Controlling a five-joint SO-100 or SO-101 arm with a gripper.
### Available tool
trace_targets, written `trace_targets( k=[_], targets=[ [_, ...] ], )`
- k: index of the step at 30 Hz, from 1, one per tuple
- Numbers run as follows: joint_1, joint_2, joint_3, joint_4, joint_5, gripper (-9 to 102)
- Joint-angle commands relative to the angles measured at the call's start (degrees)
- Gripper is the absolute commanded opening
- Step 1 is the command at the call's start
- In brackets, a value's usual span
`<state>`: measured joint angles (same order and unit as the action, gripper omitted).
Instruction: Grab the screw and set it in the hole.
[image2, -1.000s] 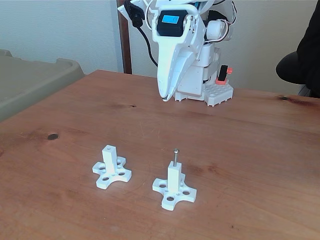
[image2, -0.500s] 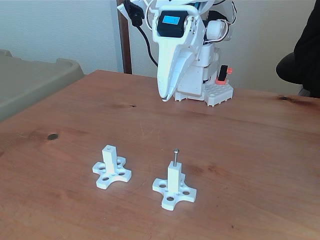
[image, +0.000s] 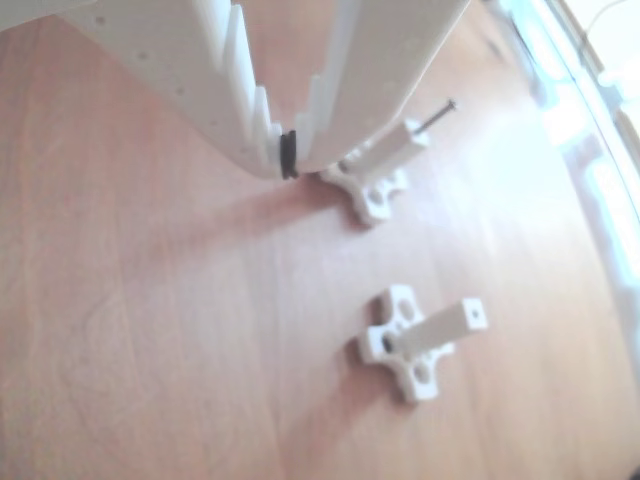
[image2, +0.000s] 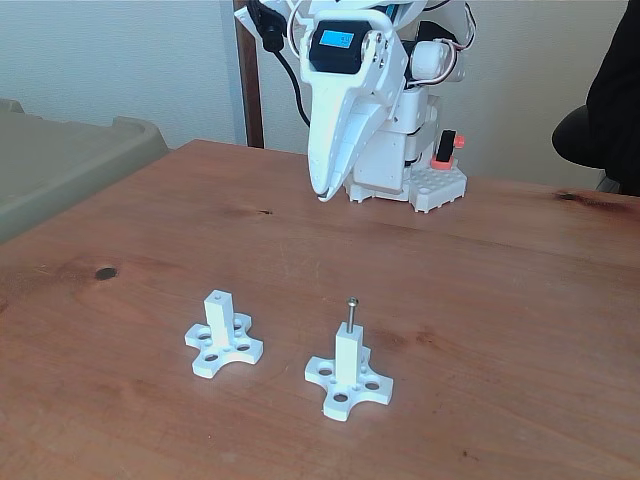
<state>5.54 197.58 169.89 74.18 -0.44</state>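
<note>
The thin silver screw (image2: 352, 311) stands upright in the top of the right white post (image2: 347, 362); the other view shows the screw (image: 436, 114) sticking out of that post (image: 388, 154). To its left, a second white post (image2: 218, 318) has an empty hole (image2: 218, 296) in its end face, and the hole (image: 477, 315) also shows in the other view. My white gripper (image2: 318, 193) hangs shut above the table's far side, well behind both posts. In the other view, the gripper (image: 286, 158) has its fingertips together with nothing between them.
The arm's white base (image2: 395, 165) stands at the back of the wooden table (image2: 500, 300), with an orange-black part (image2: 446, 148) beside it. A grey-green bin (image2: 70, 165) sits off the left edge. A person's dark sleeve (image2: 612, 100) is at the right.
The gripper has swung slightly to the left in the fixed view, still shut. The screw and both posts have not moved.
</note>
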Motion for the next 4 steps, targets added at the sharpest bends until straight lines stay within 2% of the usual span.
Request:
trace_targets(
  k=[1,4],
  targets=[
    [-0.09,1.14,2.02,1.32,0.88,-4],
    [-0.09,1.14,2.02,1.32,0.88,-4]
  ],
)
